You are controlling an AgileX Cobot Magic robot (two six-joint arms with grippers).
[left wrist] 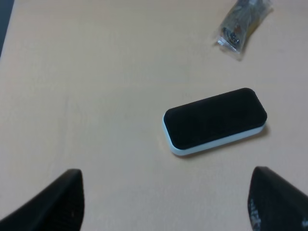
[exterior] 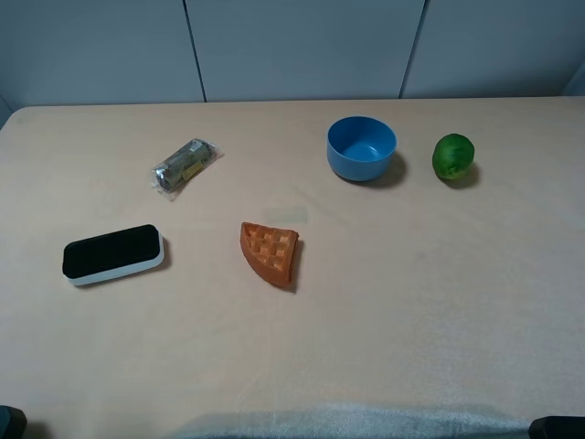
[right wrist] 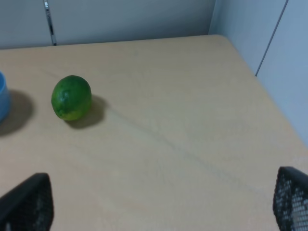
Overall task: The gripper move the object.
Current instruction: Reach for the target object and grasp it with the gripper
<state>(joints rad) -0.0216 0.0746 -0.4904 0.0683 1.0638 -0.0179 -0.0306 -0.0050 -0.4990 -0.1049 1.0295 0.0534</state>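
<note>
Sitting upright, blue bowl (exterior: 362, 148) — lime (exterior: 453, 156) near, waffle wedge (exterior: 271, 253) well apart.

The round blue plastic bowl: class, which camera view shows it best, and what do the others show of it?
The exterior high view: the round blue plastic bowl appears whole, rim and inside visible. The right wrist view catches only a sliver of its side at the frame edge; the left wrist view shows none.

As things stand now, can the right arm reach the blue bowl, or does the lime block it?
Probably yes. The right gripper is open and holds nothing. The lime lies apart from the blue bowl, to its right in the high view, and nothing stands in front of the bowl.
</note>
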